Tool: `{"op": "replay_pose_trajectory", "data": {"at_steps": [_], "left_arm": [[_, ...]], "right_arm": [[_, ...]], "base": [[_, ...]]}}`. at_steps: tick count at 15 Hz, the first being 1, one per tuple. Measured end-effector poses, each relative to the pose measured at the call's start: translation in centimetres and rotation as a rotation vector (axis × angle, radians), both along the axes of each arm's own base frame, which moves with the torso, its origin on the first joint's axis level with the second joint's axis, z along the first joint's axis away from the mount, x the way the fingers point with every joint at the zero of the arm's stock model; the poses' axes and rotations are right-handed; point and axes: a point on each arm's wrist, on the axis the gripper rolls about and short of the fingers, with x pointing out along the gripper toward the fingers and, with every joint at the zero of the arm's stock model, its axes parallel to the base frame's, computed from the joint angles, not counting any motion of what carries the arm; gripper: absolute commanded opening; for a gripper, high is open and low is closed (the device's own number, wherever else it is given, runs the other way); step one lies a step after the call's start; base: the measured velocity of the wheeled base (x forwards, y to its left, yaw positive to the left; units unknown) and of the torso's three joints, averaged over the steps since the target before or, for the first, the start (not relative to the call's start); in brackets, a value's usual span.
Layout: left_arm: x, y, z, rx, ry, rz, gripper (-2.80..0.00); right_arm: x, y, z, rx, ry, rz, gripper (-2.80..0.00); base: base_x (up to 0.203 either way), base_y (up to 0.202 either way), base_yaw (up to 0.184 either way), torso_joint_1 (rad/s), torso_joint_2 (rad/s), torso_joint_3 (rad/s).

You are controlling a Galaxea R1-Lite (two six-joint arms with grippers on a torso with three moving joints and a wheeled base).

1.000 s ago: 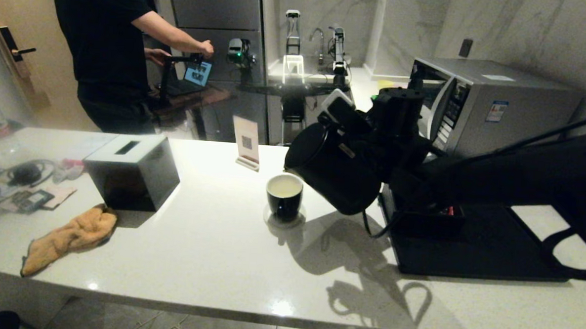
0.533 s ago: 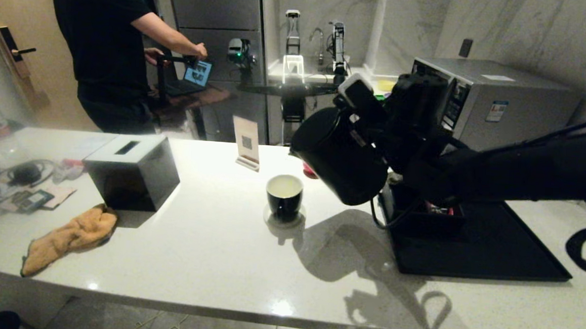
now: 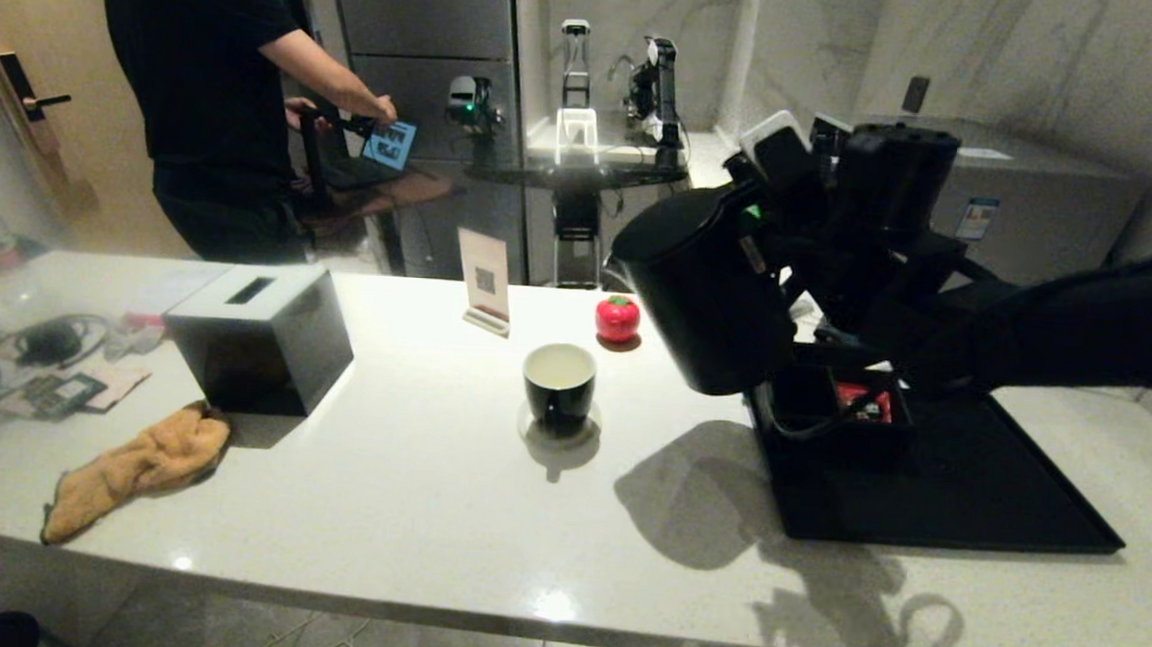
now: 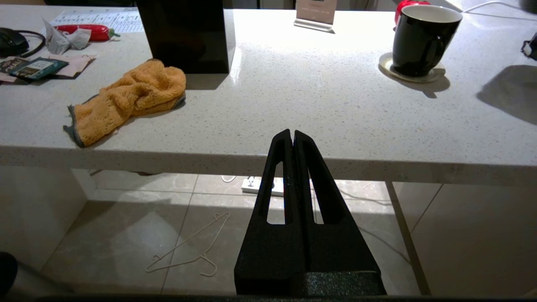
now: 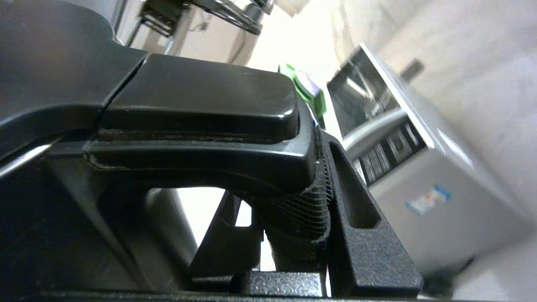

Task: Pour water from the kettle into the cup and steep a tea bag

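The matte black kettle (image 3: 703, 305) hangs in the air to the right of the cup, over the tray's left edge, tilted a little with its spout toward the cup. My right gripper (image 3: 804, 265) is shut on its loop handle (image 5: 289, 209), one finger (image 5: 356, 209) pressed against the ribbed grip. The small glossy black cup (image 3: 559, 386) stands on a coaster, apart from the kettle, with pale water (image 3: 560, 366) inside it. It also shows in the left wrist view as the cup (image 4: 421, 40). My left gripper (image 4: 292, 133) hangs shut and empty out beyond the counter's front edge.
A black tray (image 3: 957, 496) holds a low compartment box (image 3: 837, 405) with red packets. A red tomato-shaped item (image 3: 618, 318) sits behind the cup. Also present: a card stand (image 3: 484, 281), a black tissue box (image 3: 260, 334), an orange cloth (image 3: 137, 465) and a microwave (image 3: 1048, 208).
The kettle has risen and swung right, away from over the cup, tipping back toward upright. The red item behind it has come into sight. The cup has not moved.
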Motion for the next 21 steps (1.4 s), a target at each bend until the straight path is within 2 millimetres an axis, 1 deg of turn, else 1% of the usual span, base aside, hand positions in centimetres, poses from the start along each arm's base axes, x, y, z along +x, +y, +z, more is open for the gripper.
{"op": "replay_pose_trajectory", "data": {"at_steps": [5, 8, 12, 15, 19, 21], "left_arm": [[0.0, 0.0, 0.0, 0.000, 0.000, 0.000, -2.80], [0.0, 0.0, 0.0, 0.000, 0.000, 0.000, -2.80], [0.0, 0.0, 0.0, 0.000, 0.000, 0.000, -2.80], [0.0, 0.0, 0.0, 0.000, 0.000, 0.000, -2.80], [0.0, 0.0, 0.0, 0.000, 0.000, 0.000, -2.80], [0.0, 0.0, 0.0, 0.000, 0.000, 0.000, -2.80]], "right_arm": [[-0.3, -3.2, 0.9, 0.120, -0.003, -0.055, -2.80], [-1.1, -5.6, 0.7, 0.167, 0.021, -0.098, -2.80], [-2.3, -9.4, 0.2, 0.276, 0.051, -0.183, -2.80], [-3.0, -12.4, 0.2, 0.341, 0.036, -0.256, -2.80], [-3.6, -17.0, 0.4, 0.436, -0.009, -0.374, -2.80], [-3.9, -19.1, 0.4, 0.456, -0.028, -0.429, -2.80]], "base": [[0.000, 0.000, 0.000, 0.000, 0.00, 0.000], [0.000, 0.000, 0.000, 0.000, 0.00, 0.000], [0.000, 0.000, 0.000, 0.000, 0.00, 0.000], [0.000, 0.000, 0.000, 0.000, 0.00, 0.000], [0.000, 0.000, 0.000, 0.000, 0.00, 0.000], [0.000, 0.000, 0.000, 0.000, 0.00, 0.000]]}}
